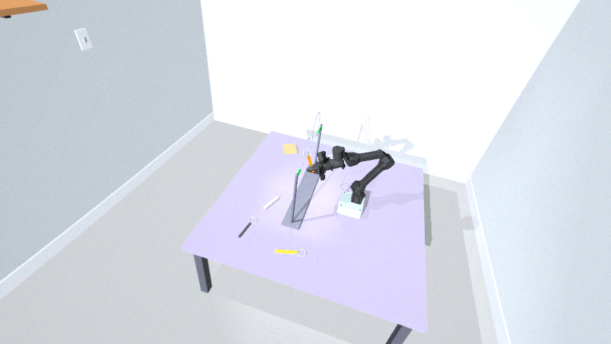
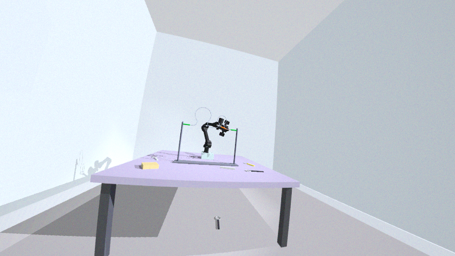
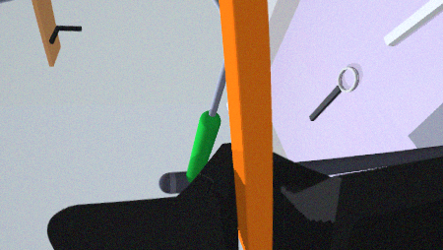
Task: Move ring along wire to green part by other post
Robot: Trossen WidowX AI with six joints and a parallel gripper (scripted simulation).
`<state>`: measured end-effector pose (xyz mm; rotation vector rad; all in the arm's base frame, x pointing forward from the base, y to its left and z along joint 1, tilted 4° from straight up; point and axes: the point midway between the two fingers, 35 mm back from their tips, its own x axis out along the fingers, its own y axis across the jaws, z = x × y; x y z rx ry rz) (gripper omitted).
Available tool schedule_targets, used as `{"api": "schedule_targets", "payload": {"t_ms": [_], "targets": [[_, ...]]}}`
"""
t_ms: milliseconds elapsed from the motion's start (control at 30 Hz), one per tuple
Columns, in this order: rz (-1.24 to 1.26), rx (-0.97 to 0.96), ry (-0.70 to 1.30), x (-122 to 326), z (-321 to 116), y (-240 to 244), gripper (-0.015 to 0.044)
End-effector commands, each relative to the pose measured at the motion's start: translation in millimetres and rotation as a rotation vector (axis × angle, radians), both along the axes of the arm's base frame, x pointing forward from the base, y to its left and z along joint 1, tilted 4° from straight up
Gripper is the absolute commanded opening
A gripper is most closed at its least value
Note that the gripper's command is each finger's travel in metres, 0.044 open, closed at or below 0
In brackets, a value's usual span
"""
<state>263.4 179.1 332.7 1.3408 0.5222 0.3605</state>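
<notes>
The orange handle (image 1: 309, 160) (image 2: 224, 128) (image 3: 251, 98) is between the fingers of my gripper (image 1: 313, 169), which is shut on it. Its pale ring (image 1: 303, 152) is at the handle's far end, outside the wrist view. The thin grey wire (image 1: 318, 112) (image 2: 202, 107) (image 3: 218, 91) has a large and a smaller loop. I cannot tell how the wire sits in the ring. The near green part (image 1: 299, 172) (image 2: 233, 130) (image 3: 203, 143) is left of the handle in the wrist view, close behind a finger. The other green part (image 1: 319, 129) (image 2: 186, 124) is at the far post (image 1: 317, 147) (image 2: 180, 143).
The near post (image 1: 295, 198) (image 2: 235, 146) stands on the grey base (image 1: 305, 192). Black-handled (image 1: 245, 229) (image 2: 257, 171) (image 3: 325, 104) and yellow-handled (image 1: 286, 251) (image 2: 250, 164) ring tools, a white bar (image 1: 271, 202) (image 2: 227, 167) and a yellow block (image 1: 289, 148) (image 2: 149, 165) lie on the table.
</notes>
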Motion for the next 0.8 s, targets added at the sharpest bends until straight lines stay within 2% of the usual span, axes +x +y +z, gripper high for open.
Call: {"api": "schedule_targets", "payload": {"t_ms": [0, 767], "targets": [[0.006, 0.084, -0.003, -1, 16, 1, -0.015], [0.02, 0.398, 0.023, -3, 63, -4, -0.015]]}}
